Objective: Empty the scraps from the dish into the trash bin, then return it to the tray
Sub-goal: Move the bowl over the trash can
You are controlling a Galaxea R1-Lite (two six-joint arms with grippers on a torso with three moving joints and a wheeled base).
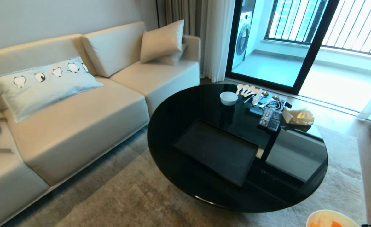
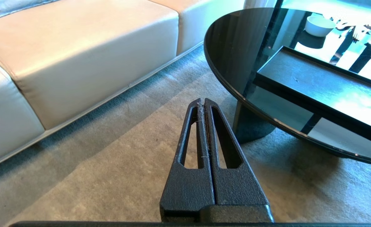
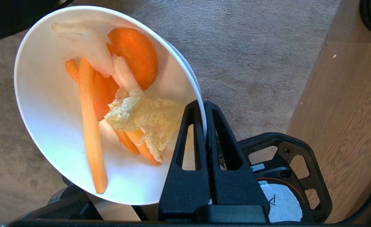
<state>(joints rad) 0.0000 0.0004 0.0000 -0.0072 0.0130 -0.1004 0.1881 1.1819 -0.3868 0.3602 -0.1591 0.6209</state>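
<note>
My right gripper [image 3: 203,104] is shut on the rim of the dish [image 3: 49,104], a deep white bowl held tilted over the carpet beside my own base. Inside lie the scraps [image 3: 122,94]: orange chunks and sticks with a pale yellow leafy piece. The head view catches only the dish's top edge [image 1: 330,217] at the lower right. The black tray [image 1: 217,150] sits bare on the round black glass table [image 1: 179,126]; the left wrist view also shows the tray [image 2: 317,85]. My left gripper [image 2: 202,101] is shut and holds nothing, held out nearly level, well above the carpet near the sofa. The trash bin is out of view.
A smaller white bowl [image 1: 228,97], white spoons [image 1: 246,90], remote controls [image 1: 269,119] and a crumpled yellow bag [image 1: 300,117] lie at the table's far side. The beige sofa [image 1: 78,119] stands to the left. Part of my black base [image 3: 286,170] shows under the dish, beside wooden floor [image 3: 346,94].
</note>
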